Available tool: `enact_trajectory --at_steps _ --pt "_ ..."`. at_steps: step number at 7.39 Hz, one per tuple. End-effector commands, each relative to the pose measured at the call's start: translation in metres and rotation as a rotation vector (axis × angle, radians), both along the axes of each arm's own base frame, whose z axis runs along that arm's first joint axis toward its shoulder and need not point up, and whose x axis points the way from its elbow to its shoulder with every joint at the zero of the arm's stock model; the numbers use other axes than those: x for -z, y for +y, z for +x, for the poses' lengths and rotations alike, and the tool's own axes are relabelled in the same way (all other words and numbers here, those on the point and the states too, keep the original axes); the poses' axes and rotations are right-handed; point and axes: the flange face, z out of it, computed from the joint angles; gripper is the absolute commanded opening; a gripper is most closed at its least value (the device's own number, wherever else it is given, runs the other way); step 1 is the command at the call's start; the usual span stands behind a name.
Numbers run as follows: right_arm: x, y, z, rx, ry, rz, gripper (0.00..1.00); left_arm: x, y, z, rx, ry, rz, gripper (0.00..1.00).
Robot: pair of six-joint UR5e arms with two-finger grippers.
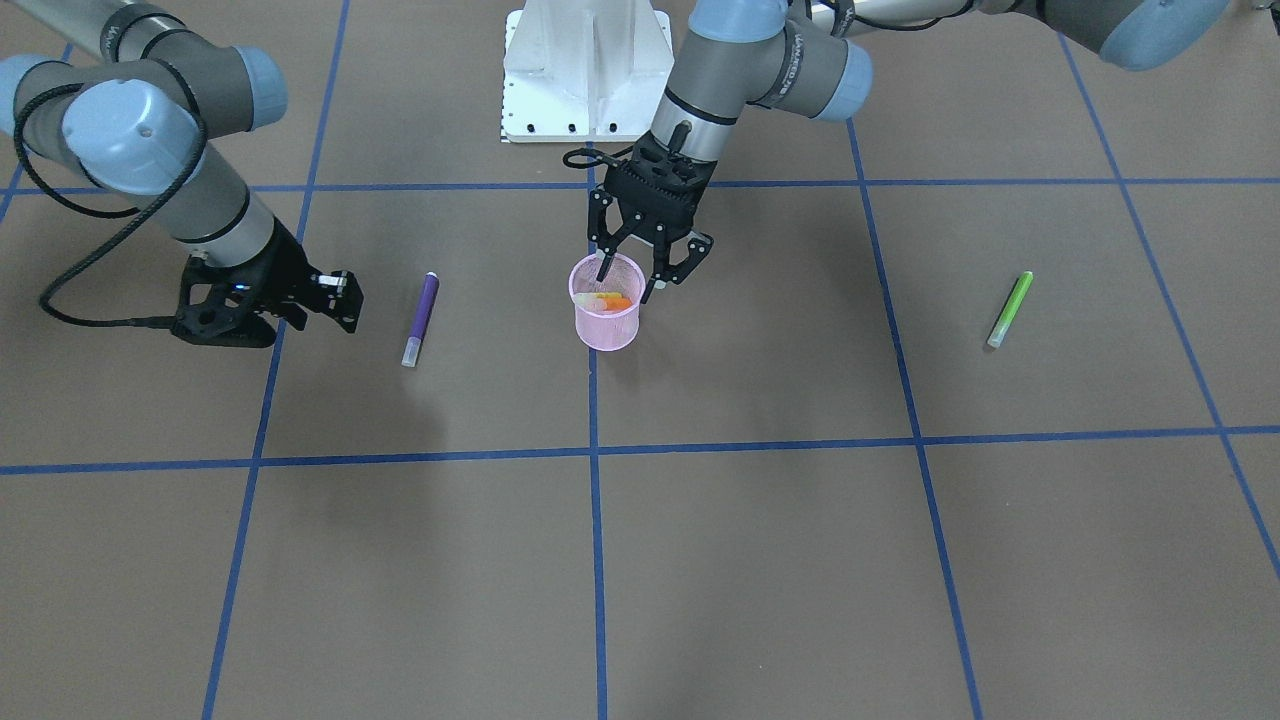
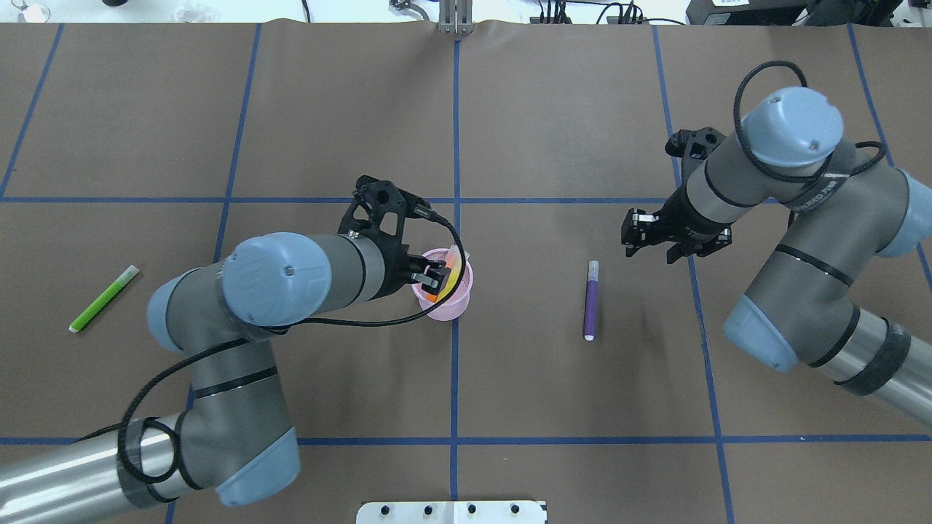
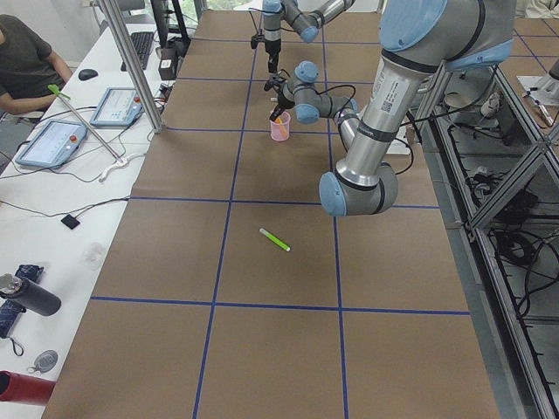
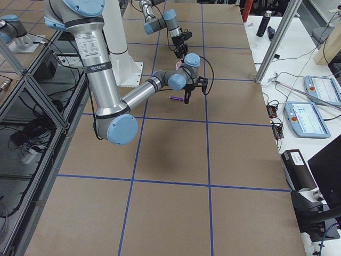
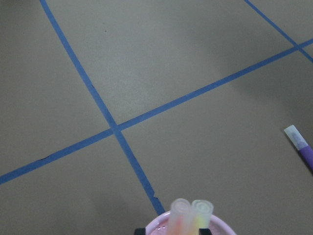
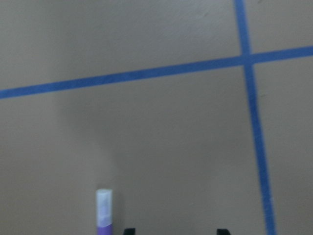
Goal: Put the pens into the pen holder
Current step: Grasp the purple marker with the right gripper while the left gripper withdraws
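Note:
The pink mesh pen holder (image 1: 607,322) stands upright near the table's middle, also in the overhead view (image 2: 460,304). An orange pen (image 1: 618,303) and a yellow pen (image 2: 453,274) lean inside it; their pale caps (image 5: 190,211) show in the left wrist view. My left gripper (image 1: 628,279) is open just above the holder's rim, one finger over the opening and one outside it. The purple pen (image 2: 590,300) lies flat on the table. My right gripper (image 2: 645,237) is open and empty, beside the purple pen. The green pen (image 2: 104,298) lies far out on my left side.
Brown paper with blue tape lines (image 1: 592,450) covers the table. The white robot base (image 1: 585,70) stands behind the holder. An operator (image 3: 26,70), tablets and bottles are at a side bench beyond the table's far edge.

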Motion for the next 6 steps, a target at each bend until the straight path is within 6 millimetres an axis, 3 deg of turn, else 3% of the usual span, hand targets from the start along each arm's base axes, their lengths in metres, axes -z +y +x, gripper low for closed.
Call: enact_trajectory --at_steps 1,2,3,5,6 --pt "0.010 0.021 -0.037 0.014 -0.012 0.006 0.85 -0.035 0.011 -0.056 0.030 -0.004 -0.029 0.99" --pt "0.005 0.014 -0.046 -0.001 0.009 0.013 0.84 -0.046 0.008 -0.081 0.052 -0.013 -0.032 0.99" --pt "0.002 0.012 -0.048 -0.003 0.017 0.004 0.83 -0.061 0.008 -0.089 0.058 -0.038 -0.039 0.99" --pt "-0.006 -0.005 -0.072 0.007 0.042 -0.033 0.76 -0.065 -0.031 -0.130 0.073 -0.098 -0.129 0.99" --pt "-0.014 -0.010 -0.084 0.030 0.048 -0.060 0.74 -0.064 -0.036 -0.141 0.078 -0.096 -0.137 0.99"
